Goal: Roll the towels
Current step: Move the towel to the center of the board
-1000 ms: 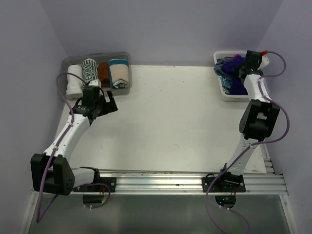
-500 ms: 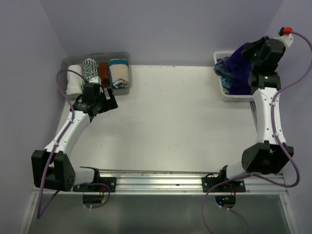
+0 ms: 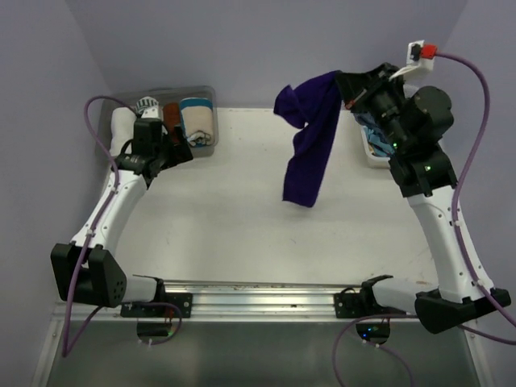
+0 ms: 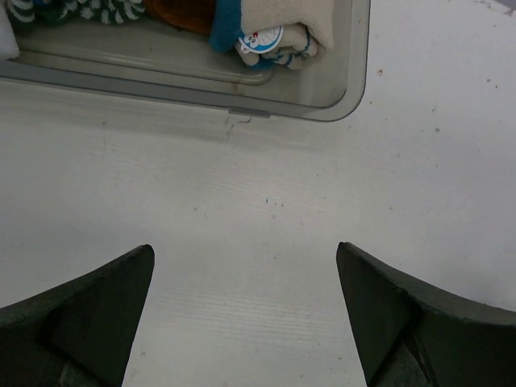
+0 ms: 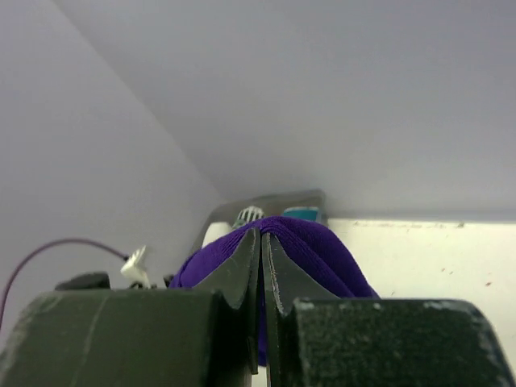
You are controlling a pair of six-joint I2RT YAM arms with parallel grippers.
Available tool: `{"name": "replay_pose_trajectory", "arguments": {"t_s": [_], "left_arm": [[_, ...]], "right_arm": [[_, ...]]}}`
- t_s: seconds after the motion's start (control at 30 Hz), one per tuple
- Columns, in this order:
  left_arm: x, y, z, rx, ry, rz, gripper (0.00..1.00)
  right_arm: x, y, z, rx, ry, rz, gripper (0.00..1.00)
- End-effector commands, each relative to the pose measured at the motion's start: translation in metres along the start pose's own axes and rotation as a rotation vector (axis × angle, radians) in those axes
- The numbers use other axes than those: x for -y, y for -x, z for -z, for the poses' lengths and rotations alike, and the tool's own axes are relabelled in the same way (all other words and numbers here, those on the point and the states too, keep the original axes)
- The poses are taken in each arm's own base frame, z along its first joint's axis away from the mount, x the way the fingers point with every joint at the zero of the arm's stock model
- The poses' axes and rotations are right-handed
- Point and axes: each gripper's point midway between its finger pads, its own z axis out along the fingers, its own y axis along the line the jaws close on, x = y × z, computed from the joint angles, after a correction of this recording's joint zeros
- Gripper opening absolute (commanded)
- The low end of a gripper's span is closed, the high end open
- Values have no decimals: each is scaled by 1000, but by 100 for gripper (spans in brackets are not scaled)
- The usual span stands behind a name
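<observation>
Four rolled towels lie in the clear tub at the desk's 10 o'clock corner. The left arm crosses the tub's near side and hides part of the white roll. In the left wrist view the rolls are cut off at the top edge, and only the end of the cream-and-teal one reads clearly. The white basket at 2 o'clock is mostly hidden behind the right arm, and its contents are hard to make out.

The right hand has its fingers pressed together on one corner of the purple towel. The rest hangs free in the air above the desk at about 1 o'clock. The right wrist view shows a purple hump behind the closed fingertips. The left hand is spread wide and holds nothing, low over bare desk just in front of the tub.

A second ago the right hand was down inside the basket among the towels. It has since risen and swung toward 9 o'clock, drawing the purple towel clear. The left hand has edged closer to the tub.
</observation>
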Motion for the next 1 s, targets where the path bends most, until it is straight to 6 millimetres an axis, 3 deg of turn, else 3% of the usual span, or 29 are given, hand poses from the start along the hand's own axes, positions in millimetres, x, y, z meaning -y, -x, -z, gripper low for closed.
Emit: {"name": "replay_pose_trajectory", "arguments": {"t_s": [0.0,0.07,0.1,0.2,0.3,0.37,0.5,0.6,0.67,0.73,0.87,0.9,0.93,0.97], "left_arm": [[0,26,11,52,29,28,100],[-3,34,15,69,43,41,100],[-5,35,16,67,50,43,100],[-8,40,20,78,62,36,100],[-6,43,24,85,55,20,100],[-4,45,27,88,44,21,100],[5,49,29,95,1,26,100],[8,54,31,105,-10,27,100],[8,57,32,113,-7,28,100],[6,60,32,119,4,28,100],[5,61,29,114,16,25,100],[5,61,29,112,15,28,99],[6,57,26,97,6,26,100],[7,54,23,88,3,28,99]], "right_arm": [[12,-100,-12,-240,4,-23,0],[26,-146,-12,-343,-29,-44,0],[39,-185,-6,-427,-59,-55,0],[63,-216,10,-483,-135,-60,0],[76,-201,24,-451,-212,12,0],[79,-171,31,-377,-256,78,0],[51,-118,37,-287,-201,125,0],[30,-104,40,-270,-121,114,0],[25,-109,39,-281,-101,89,0],[19,-132,38,-339,-50,51,0],[16,-214,34,-517,-14,-15,3],[30,-252,31,-602,-46,-14,16],[32,-275,34,-666,-38,-18,45],[42,-293,35,-718,-63,-12,56]]}}
